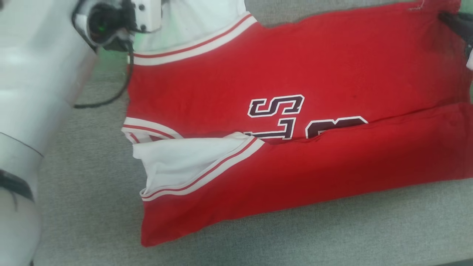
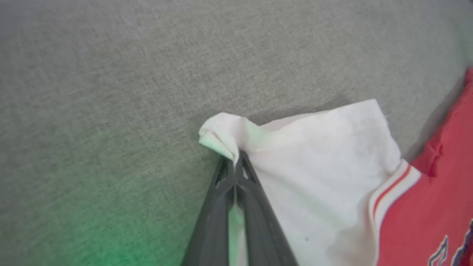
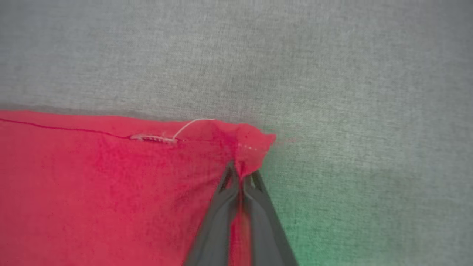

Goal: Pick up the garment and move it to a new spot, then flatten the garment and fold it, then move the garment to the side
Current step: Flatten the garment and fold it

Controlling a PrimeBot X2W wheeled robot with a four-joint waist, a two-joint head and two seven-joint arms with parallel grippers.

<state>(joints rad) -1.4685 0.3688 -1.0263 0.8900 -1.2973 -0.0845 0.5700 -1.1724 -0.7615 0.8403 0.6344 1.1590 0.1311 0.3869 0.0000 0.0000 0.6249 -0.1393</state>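
Observation:
The garment is a red jersey with white sleeves and dark lettering, lying across the grey fabric surface with its near long side folded over the middle. In the left wrist view my left gripper is shut on the tip of the far white sleeve. My right gripper is shut on the red hem corner in the right wrist view. From the head camera, the left wrist hangs over the far sleeve at the top left. A dark part of the right gripper meets the garment's top right corner.
Grey woven fabric covers the whole work surface around the garment. My pale left forearm fills the left edge of the head view, with a black cable looping beside the garment's collar end.

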